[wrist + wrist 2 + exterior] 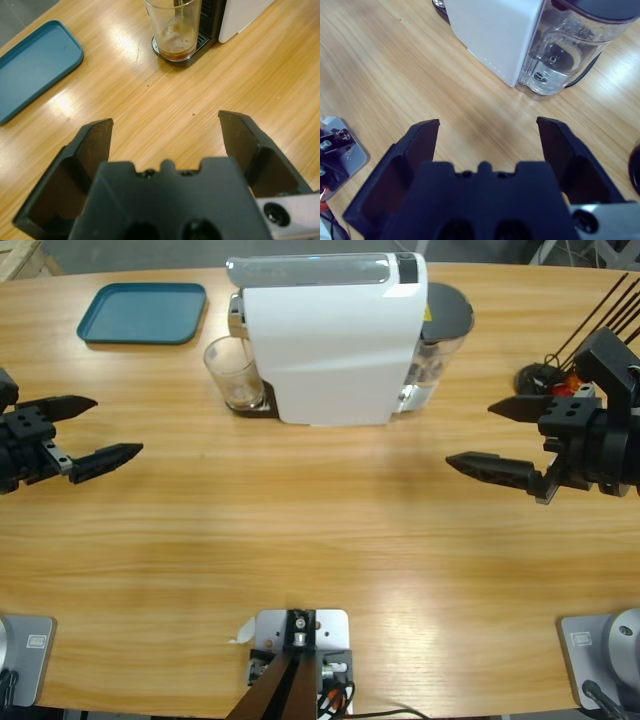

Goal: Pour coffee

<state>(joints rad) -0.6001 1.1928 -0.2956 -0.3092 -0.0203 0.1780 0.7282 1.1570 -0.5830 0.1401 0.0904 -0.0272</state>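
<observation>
The coffee (178, 49) lies as a thin dark brown layer with a lighter tan top at the bottom of a clear glass (232, 371). The glass stands upright on the drip tray (197, 50) of the white coffee machine (330, 335), at the machine's left end in the high view. A fine stream (182, 12) runs down into the glass in the left wrist view.

The left gripper (95, 430) hangs above the wooden surface (300, 530) at the left edge, its 2 fingers spread wide and holding nothing, pointed toward the glass but well apart from it. The right gripper (495, 437) hangs at the right edge, fingers equally wide and empty, facing the machine's clear water tank (565, 55).

A teal tray (143, 313) lies flat on the surface near the far left corner, apart from the glass. Black sticks (600, 310) rise beside the right arm.
</observation>
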